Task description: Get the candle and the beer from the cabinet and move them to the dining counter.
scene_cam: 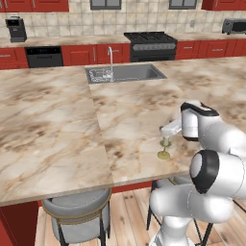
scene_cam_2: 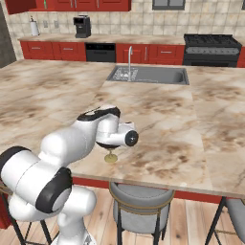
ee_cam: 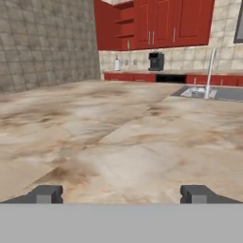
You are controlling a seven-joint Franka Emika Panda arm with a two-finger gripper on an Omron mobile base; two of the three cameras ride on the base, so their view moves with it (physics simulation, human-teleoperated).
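Observation:
The candle (scene_cam: 165, 146), a cream stub on a brass holder with a round base, stands upright on the dining counter (scene_cam: 129, 115) near its front edge. Its base also shows under my wrist in the right base view (scene_cam_2: 111, 158). My gripper (scene_cam: 164, 130) hovers level just above the candle, pointing across the counter. In the hand view the gripper (ee_cam: 122, 194) is open, with its fingertips (ee_cam: 46, 194) wide apart and nothing between them. Far off, the red cabinet (ee_cam: 124, 23) stands open with its shelves showing. The beer is too small to make out.
An inset steel sink (scene_cam: 126, 73) with a tall faucet (scene_cam: 110, 58) lies mid-counter. Grey round stools (scene_cam: 77, 211) stand under the front edge. Against the tiled wall are a coffee machine (scene_cam_2: 82, 26), a black stove (scene_cam: 150, 44) and red drawers (scene_cam_2: 52, 50).

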